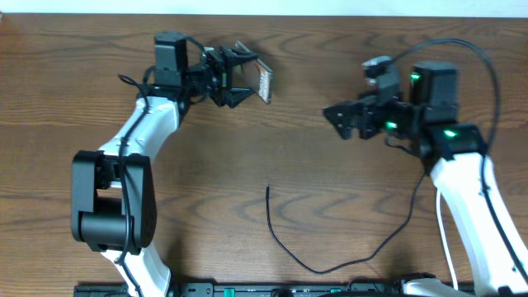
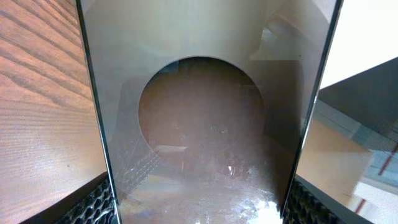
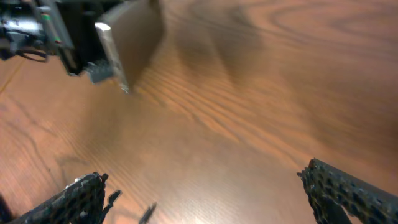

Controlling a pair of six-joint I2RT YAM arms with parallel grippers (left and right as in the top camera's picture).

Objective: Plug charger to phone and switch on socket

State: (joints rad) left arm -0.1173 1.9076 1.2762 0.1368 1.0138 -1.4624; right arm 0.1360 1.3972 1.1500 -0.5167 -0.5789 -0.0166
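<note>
Nearest the arm bases, the charger [image 1: 285,247] lies loose on the table [image 1: 247,157]. The thin black cable curves up from the near edge. Its small free tip [image 1: 267,188] rests on bare wood about midway between the two arms, and nothing touches it. On the other side the cable sweeps off towards the right arm.

Farther out on the right, the right end effector [image 1: 334,120] hangs over the table with nothing in it. In the right wrist view its two fingers [image 3: 74,200] stand spread wide, one at each lower corner of the picture, with only wood grain between them. That view is blurred, and a small dark shape near the bottom edge cannot be identified.

Farther out on the left, the left end effector [image 1: 247,76] pinches the phone [image 1: 263,82] and holds it up on its edge, tilted, with one end pointing towards the right arm. In the left wrist view the phone's glossy back with its round mark fills the picture, and a textured finger [image 2: 93,205] presses on each long side. The right wrist view shows the phone standing steeply above the wood. Its lower corner does not touch the table.

The phone is well away from the charger tip.
</note>
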